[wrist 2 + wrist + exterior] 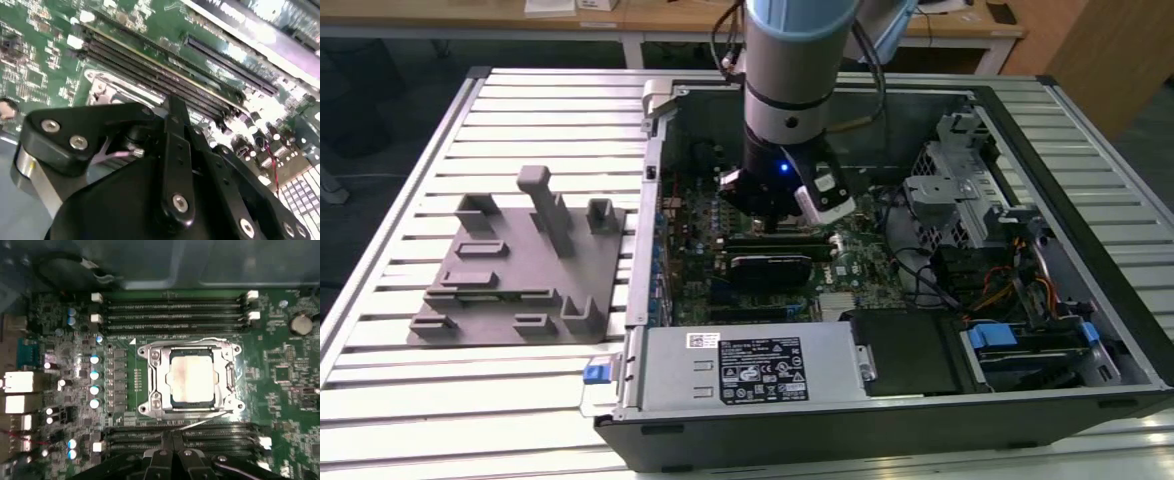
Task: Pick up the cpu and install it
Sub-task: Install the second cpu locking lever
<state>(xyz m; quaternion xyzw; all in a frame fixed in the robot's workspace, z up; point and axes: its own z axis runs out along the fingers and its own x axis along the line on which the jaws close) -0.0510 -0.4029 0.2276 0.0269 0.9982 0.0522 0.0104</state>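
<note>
gripper point(172, 460) hangs low inside the open computer case point(1067, 400), right above the motherboard point(854, 245); in the first wrist view its black linkage bars meet at the near edge of the picture, over the nearer bank of memory slots point(220, 440), and its fingers are together. in the second wrist view the same black linkage point(170, 165) covers the foreground, with long dark slots point(150, 70) and green board beyond it. just past the gripper tip in the first wrist view the cpu point(192, 377) lies flat inside the metal-framed socket point(150, 370), its pale shiny top facing up and its edges square with the frame; it is close to square, so no long axis stands out. a second bank of memory slots point(175, 315) runs on the far side of the socket, parallel to the near one, and a row of small round capacitors point(94, 381) stands beside the frame. in the exterior view the arm point(794, 90) comes straight down into the case, which lies on its side on a ribbed metal table point(400, 210). a grey block fixture point(520, 265) sits on the table toward the exterior view's left, well apart from the case. a silver power supply point(747, 365) fills the near corner of the case. wooden desks point(667, 20) stand behind the table.
</note>
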